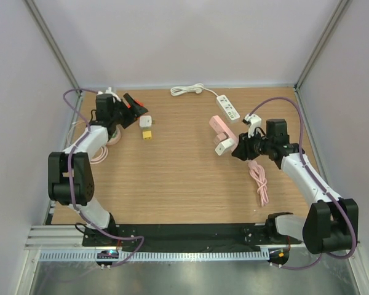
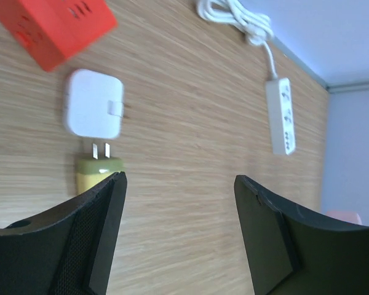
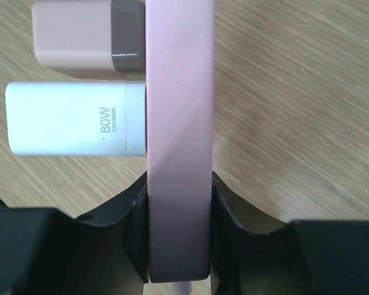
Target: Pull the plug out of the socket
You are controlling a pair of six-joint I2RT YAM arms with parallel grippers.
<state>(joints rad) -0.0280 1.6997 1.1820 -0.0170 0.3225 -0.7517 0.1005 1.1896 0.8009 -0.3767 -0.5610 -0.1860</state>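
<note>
Top external view is showing the right gripper (image 1: 237,149) sitting at about 3 o'clock on the surface (image 1: 184,184), and it is clamping the pink socket strip (image 1: 221,127) by its near end. The right wrist view is confirming it: both jaws are pressing flat on the strip's two faces. Here the strip's long axis is running from 12 to 6 o'clock. The white 80W plug (image 3: 74,120) and the pink plug (image 3: 86,37) above it are both sticking out sideways, bodies pointing to 9 o'clock, and both are looking fully seated. Over in the left wrist view, the left gripper (image 2: 181,236) is standing well open with nothing between its jaws, hanging over bare wood. Just beyond it, at about 10 o'clock on the surface, a white block (image 2: 93,103) and a yellow plug (image 2: 100,169) are lying loose in line, metal prongs showing between them. I cannot tell whether the two are joined. The red cube socket (image 2: 52,27) is lying just past them with nothing in the face we are seeing. Farther back, near 1 o'clock, a white power strip (image 2: 280,117) is lying idle. So I am reading this as partly done: one plug seems to be off by the cube, while the two on the pink strip are still waiting to be pulled straight out toward 9 o'clock.
</note>
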